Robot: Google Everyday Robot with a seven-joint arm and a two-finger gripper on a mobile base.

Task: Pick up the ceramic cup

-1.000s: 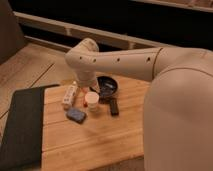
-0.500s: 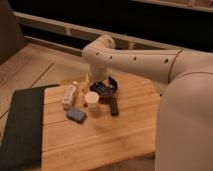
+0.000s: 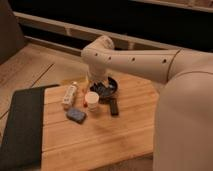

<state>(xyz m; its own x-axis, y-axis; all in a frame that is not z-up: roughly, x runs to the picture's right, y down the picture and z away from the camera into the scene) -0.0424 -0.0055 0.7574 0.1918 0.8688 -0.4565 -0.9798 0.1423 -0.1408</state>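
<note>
Since the frame a second ago, the robot's cream arm (image 3: 135,62) has been swinging toward the right of the view, and its rounded wrist joint is now hanging over the back of the cluster of objects. The gripper (image 3: 96,84) is pointing down below that joint, just behind the ceramic cup (image 3: 92,98) and at the edge of the dark bowl (image 3: 107,88). Whether the gripper is spread or closed cannot be told, as the wrist is hiding it.

The ceramic cup is standing upright near the middle of the wooden table (image 3: 100,142), untouched. It is sitting just in front of the dark bowl, with a white bottle (image 3: 69,94) lying beside it, a blue sponge-like block (image 3: 76,115) in front, and a dark rectangular object (image 3: 113,106) on its other side.

To do this step well, the gripper is probably needing to come forward off the bowl, centre over the cup's rim and descend straight, since the neighbours are crowding in closely and a slanted approach is risking a knock to the bowl or bottle.

The table is made of pale wood planks, with a dark mat (image 3: 20,130) covering its near left part. Beyond it, a light wooden floor (image 3: 30,65) is running back to a dark wall with a pale rail (image 3: 55,25).
</note>
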